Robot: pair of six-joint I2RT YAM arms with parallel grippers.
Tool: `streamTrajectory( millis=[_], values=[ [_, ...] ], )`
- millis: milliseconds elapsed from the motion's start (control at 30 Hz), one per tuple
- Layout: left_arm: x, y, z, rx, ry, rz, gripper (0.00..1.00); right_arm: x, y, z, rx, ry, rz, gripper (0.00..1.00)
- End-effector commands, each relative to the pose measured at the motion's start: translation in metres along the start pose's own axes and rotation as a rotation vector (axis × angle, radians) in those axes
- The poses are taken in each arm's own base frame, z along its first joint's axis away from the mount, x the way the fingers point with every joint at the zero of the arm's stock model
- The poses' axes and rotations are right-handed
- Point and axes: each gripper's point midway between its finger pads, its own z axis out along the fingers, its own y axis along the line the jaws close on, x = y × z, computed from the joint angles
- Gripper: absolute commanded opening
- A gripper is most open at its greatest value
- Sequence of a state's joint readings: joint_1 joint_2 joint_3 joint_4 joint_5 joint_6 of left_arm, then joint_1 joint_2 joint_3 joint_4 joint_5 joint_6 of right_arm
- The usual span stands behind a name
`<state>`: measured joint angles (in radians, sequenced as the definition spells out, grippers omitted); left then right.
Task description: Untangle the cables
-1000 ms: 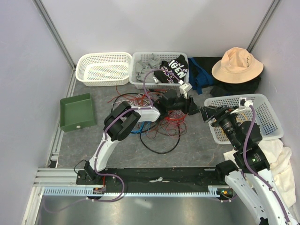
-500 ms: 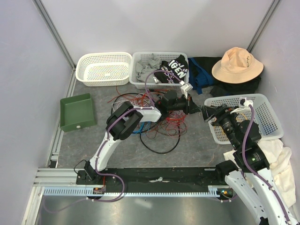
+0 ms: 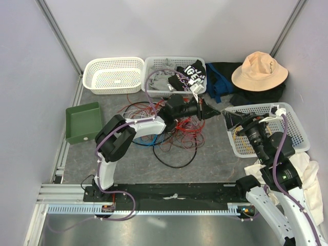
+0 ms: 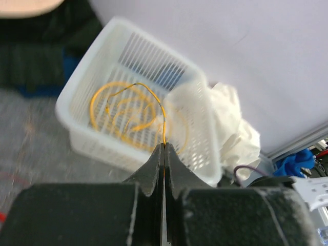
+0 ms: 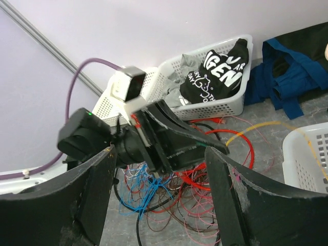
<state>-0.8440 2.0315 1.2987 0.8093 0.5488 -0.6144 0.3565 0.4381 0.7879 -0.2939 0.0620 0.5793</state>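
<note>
The cables (image 3: 177, 134) lie as a red, pink, blue and black tangle on the grey table in front of the left arm. In the right wrist view the same tangle (image 5: 195, 205) shows below. My left gripper (image 4: 164, 146) is shut on a thin yellow cable (image 4: 164, 128), which runs from its tips into the white basket (image 4: 102, 148), where more yellow cable lies coiled. From above, the left gripper (image 3: 214, 112) hangs just left of that basket (image 3: 287, 110). My right gripper (image 3: 231, 122) stands open at the basket's left edge and faces the left gripper (image 5: 221, 149). Nothing is between its fingers (image 5: 241, 200).
An empty white basket (image 3: 113, 74) and one with clothes (image 3: 174, 77) stand at the back. A green tray (image 3: 84, 122) sits at the left. A tan hat (image 3: 259, 69) lies on dark clothes at the back right, and a white cloth (image 3: 302, 174) beside the right arm.
The left gripper has shut on the yellow cable and lifted slightly back and right, its elbow swinging left. The right arm has drawn a little to the right.
</note>
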Motion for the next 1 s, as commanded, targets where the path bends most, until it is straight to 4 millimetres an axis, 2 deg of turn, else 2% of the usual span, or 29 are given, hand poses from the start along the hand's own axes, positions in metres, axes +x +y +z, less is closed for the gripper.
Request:
streamTrajectory(
  millis=[0,33,67,133,233,300,333,367,400,433,467,500,533,567,600,633,667,700,767,800,833,867,900,933,967],
  values=[
    [-0.047,-0.062,0.019,0.129,-0.093,0.051,0.02,-0.025,0.017,-0.006,-0.041,-0.058,0.003,0.78],
    [-0.034,-0.066,0.03,0.145,-0.067,0.039,0.02,-0.026,0.018,-0.006,-0.042,-0.061,0.006,0.78],
    [-0.036,-0.074,0.039,0.163,-0.064,0.046,0.02,-0.027,0.018,-0.006,-0.042,-0.063,0.006,0.78],
    [-0.023,-0.085,0.056,0.185,-0.035,0.036,0.02,-0.027,0.018,-0.006,-0.043,-0.063,0.007,0.78],
    [0.005,-0.084,0.086,0.196,0.031,-0.002,0.02,-0.025,0.017,-0.006,-0.038,-0.058,0.008,0.78],
    [0.02,-0.083,0.1,0.201,0.082,-0.039,0.23,-0.026,0.017,-0.006,-0.04,-0.057,0.007,0.78],
    [0.021,-0.084,0.103,0.201,0.093,-0.045,0.38,-0.026,0.017,-0.006,-0.036,-0.055,0.005,0.78],
    [0.017,-0.086,0.103,0.197,0.092,-0.04,0.59,-0.03,0.018,-0.008,-0.036,-0.063,0.003,0.78],
    [0.013,-0.078,0.102,0.144,0.079,-0.04,0.82,-0.03,0.018,-0.009,-0.035,-0.062,0.0,0.78],
    [0.009,-0.073,0.099,0.114,0.061,-0.006,0.99,-0.034,0.018,-0.01,-0.028,-0.074,0.001,0.78],
    [0.011,-0.058,0.092,0.037,0.045,-0.004,1.0,-0.039,0.02,-0.011,-0.031,-0.087,0.007,0.78],
    [-0.009,-0.061,0.083,0.015,0.005,0.018,1.0,-0.043,0.023,-0.013,-0.04,-0.103,0.008,0.79],
    [-0.007,-0.051,0.074,-0.027,0.009,0.022,1.0,-0.046,0.026,-0.014,-0.053,-0.107,0.011,0.79],
    [-0.016,-0.045,0.068,-0.066,-0.011,0.022,1.0,-0.048,0.029,-0.014,-0.061,-0.111,0.012,0.78],
    [-0.042,-0.042,0.054,-0.095,-0.053,0.031,1.0,-0.048,0.03,-0.013,-0.064,-0.106,0.013,0.79],
    [-0.035,-0.026,0.041,-0.162,-0.029,-0.006,1.0,-0.046,0.031,-0.012,-0.07,-0.098,0.012,0.79],
    [-0.044,-0.015,0.029,-0.215,-0.049,-0.022,1.0,-0.042,0.029,-0.011,-0.068,-0.087,0.013,0.79],
    [-0.059,0.002,0.009,-0.27,-0.078,-0.039,1.0,-0.04,0.029,-0.01,-0.071,-0.086,0.016,0.79],
    [-0.068,0.016,-0.033,-0.371,-0.112,-0.109,1.0,-0.028,0.023,-0.008,-0.066,-0.066,0.022,0.79],
    [-0.077,0.034,-0.057,-0.436,-0.139,-0.132,1.0,-0.025,0.022,-0.007,-0.069,-0.065,0.026,0.79],
    [-0.077,0.034,-0.082,-0.48,-0.151,-0.154,1.0,-0.019,0.019,-0.004,-0.067,-0.054,0.029,0.79],
    [-0.07,0.048,-0.102,-0.566,-0.137,-0.177,1.0,-0.007,0.016,0.0,-0.066,-0.019,0.028,0.8],
    [-0.072,0.061,-0.123,-0.638,-0.142,-0.184,1.0,-0.002,0.014,0.003,-0.067,-0.006,0.029,0.8],
    [-0.073,0.062,-0.144,-0.698,-0.138,-0.179,1.0,0.004,0.013,0.006,-0.064,0.014,0.03,0.8],
    [-0.059,0.075,-0.166,-0.812,-0.097,-0.199,1.0,0.015,0.007,0.012,-0.051,0.046,0.028,0.8]
  ],
)
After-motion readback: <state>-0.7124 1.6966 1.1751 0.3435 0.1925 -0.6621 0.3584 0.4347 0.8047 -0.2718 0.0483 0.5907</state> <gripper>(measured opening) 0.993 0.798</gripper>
